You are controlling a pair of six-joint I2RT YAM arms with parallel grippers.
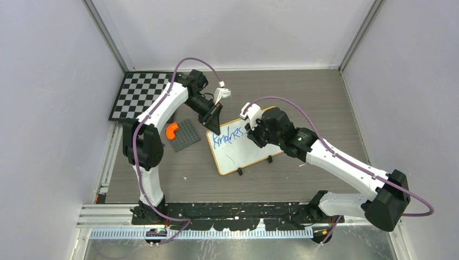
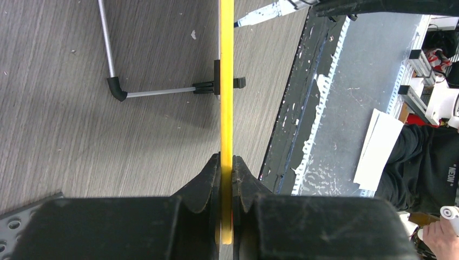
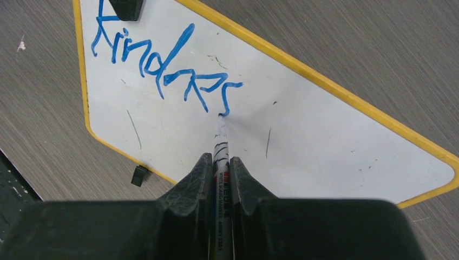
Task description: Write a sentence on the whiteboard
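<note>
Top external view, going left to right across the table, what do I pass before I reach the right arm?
First the checkerboard → grey studded plate → left gripper, clamped on the board's top edge → whiteboard.

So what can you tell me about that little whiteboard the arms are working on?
The whiteboard is a small white rectangle with a thin yellow-orange frame, rounded corners and small black feet. It stands propped on the grey table, apparently tilted on a wire stand. Blue writing reads roughly "kindnes"; faint stray marks dot the rest. The left gripper clamps its frame edge, and the marker in the right gripper touches its face.
</note>
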